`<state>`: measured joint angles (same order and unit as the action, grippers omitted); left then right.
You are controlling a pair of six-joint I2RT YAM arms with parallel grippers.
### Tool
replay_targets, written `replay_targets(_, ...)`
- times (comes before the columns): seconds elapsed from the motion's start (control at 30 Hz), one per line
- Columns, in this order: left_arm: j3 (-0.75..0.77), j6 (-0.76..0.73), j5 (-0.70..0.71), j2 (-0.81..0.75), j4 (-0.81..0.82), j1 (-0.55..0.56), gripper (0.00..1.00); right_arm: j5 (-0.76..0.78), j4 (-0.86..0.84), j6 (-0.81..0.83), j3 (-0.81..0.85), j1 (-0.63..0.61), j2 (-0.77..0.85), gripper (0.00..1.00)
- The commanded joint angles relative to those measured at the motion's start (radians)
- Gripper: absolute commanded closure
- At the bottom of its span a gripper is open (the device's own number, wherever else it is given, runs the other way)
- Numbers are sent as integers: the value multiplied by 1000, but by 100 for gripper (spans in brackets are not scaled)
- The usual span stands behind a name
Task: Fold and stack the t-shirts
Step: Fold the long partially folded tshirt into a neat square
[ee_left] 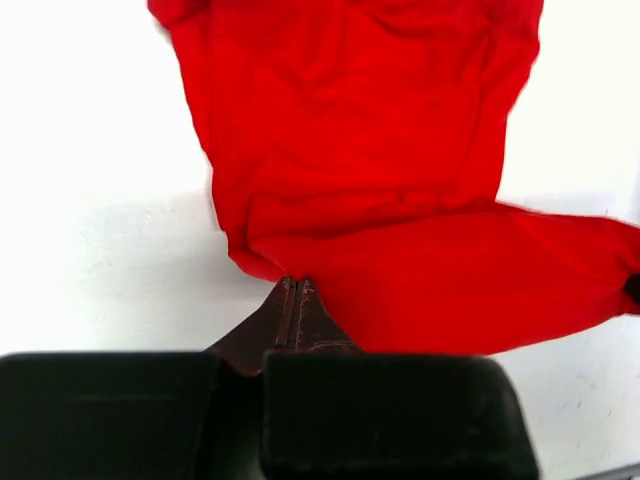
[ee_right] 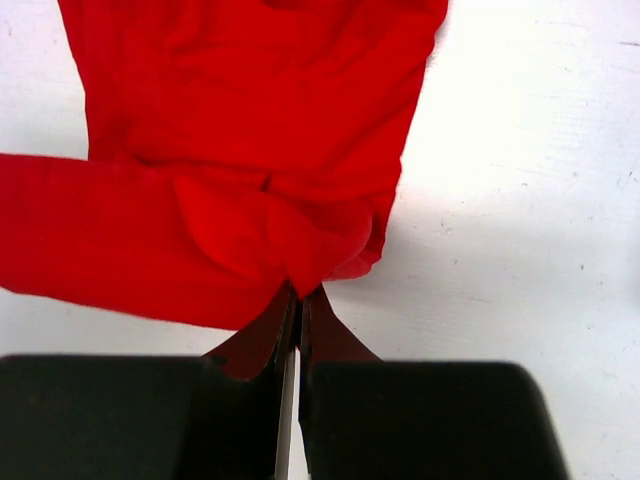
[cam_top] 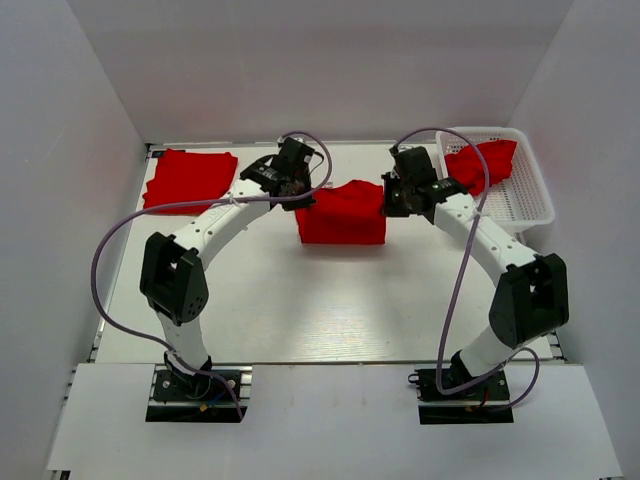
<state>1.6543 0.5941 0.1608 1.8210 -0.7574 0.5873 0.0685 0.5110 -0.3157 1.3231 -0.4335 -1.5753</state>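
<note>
Grips centre t-shirt (cam_top: 342, 212) at left end with left gripper (cam_top: 296, 192), right end with right gripper (cam_top: 393, 197); spans left-right between them

The t-shirt (cam_top: 342, 212) between the left gripper (cam_top: 303, 197) and the right gripper (cam_top: 388, 200) is plain bright red. Both grippers are black with dark brown fingers (ee_left: 285, 318). Right of the right gripper, the white mesh basket (cam_top: 528, 200) holds a second t-shirt (cam_top: 482, 162), also red.
</note>
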Motion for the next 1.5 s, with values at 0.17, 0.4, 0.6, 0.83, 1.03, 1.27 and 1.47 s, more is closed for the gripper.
replay_targets(0.17,113,-5,46,46,15,-58,100,-41,47,35,152,30,-103,100)
replay_targets(0.4,190,-24,23,106,27,-89,100,-88,44,43,226,44,-158,100)
replay_targets(0.6,220,-51,5,127,67,-98,100,-93,31,47,281,70,-183,100)
replay_targets(0.83,278,-70,-4,179,79,-116,100,-130,26,56,334,88,-256,100)
replay_targets(1.03,300,-70,-23,247,130,-135,100,-165,-21,60,384,104,-324,100)
replay_targets(1.27,358,-80,-43,346,180,-144,100,-180,-34,27,450,116,-439,100)
replay_targets(1.47,429,-100,-93,419,190,-162,100,-150,-51,1,488,128,-494,89)
